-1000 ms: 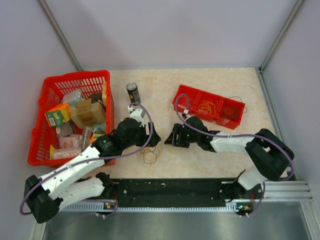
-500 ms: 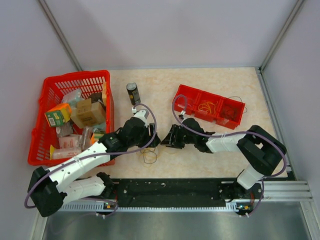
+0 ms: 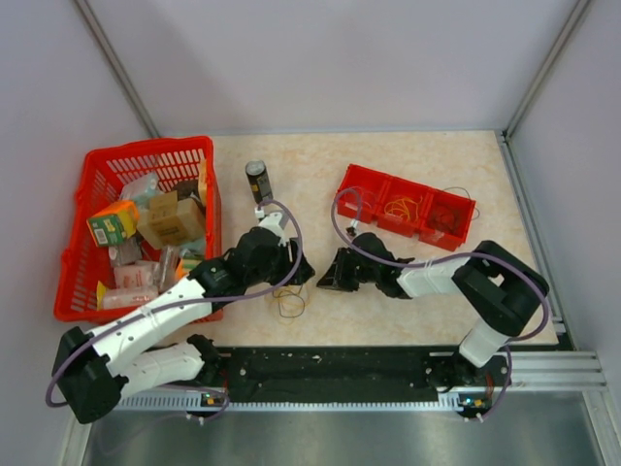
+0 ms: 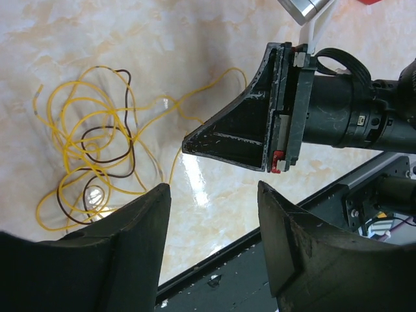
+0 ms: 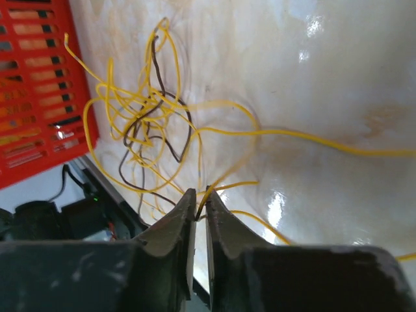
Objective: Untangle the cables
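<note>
The cables lie as a small tangle (image 3: 289,305) of thin yellow and dark brown wires on the table, near the front rail. In the left wrist view the loops (image 4: 97,156) lie to the left of my left gripper (image 4: 212,188), which is open above bare table with nothing between its fingers. My right gripper (image 5: 198,194) is shut on one yellow strand at the tangle's edge, with the knot of the cables (image 5: 149,123) just beyond its tips. From above, the two grippers (image 3: 299,275) (image 3: 322,283) nearly meet just behind the tangle.
A red basket (image 3: 92,175) full of packages stands at the left, close to the left arm. A dark can (image 3: 257,181) stands behind the grippers. A red three-compartment bin (image 3: 369,183) with more wires sits at the back right. The black front rail (image 3: 330,374) runs near the tangle.
My right gripper has shut on a yellow strand. The left gripper has narrowed somewhat and stays beside it.
</note>
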Tool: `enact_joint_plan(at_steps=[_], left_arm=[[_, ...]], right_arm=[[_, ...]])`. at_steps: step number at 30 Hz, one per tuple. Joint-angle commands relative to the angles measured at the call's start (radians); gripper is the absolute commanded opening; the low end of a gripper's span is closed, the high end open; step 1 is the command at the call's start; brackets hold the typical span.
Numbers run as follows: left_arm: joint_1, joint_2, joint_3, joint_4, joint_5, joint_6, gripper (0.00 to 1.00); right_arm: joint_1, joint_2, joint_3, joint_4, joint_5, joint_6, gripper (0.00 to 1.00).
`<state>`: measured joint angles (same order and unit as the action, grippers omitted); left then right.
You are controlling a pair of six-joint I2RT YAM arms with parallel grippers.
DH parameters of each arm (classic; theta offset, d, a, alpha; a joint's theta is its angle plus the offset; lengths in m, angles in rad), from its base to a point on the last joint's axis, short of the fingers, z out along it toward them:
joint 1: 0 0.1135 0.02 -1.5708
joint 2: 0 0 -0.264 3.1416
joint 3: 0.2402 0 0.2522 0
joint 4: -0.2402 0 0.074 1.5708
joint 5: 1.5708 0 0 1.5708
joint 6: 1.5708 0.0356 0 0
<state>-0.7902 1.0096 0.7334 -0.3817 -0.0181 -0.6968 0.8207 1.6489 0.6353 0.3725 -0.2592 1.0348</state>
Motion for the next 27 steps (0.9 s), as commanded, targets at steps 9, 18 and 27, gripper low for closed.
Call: enact_joint_plan(at_steps=[9, 18, 27], left_arm=[[0.006, 0.322, 0.112, -0.009, -0.081, -0.133, 0.34], [0.088, 0.5, 0.101, 0.049, -0.002, -0.098, 0.24], [0.095, 0.165, -0.055, 0.228, 0.136, -0.018, 0.52]], right_arm=[[0.017, -0.545, 0.092, -0.398, 0.23, -0.217, 0.0], [0.018, -0.879, 0.412, -0.721, 0.37, -0.446, 0.0], [0.018, -0.761, 0.624, -0.733, 0.289, -0.544, 0.0]])
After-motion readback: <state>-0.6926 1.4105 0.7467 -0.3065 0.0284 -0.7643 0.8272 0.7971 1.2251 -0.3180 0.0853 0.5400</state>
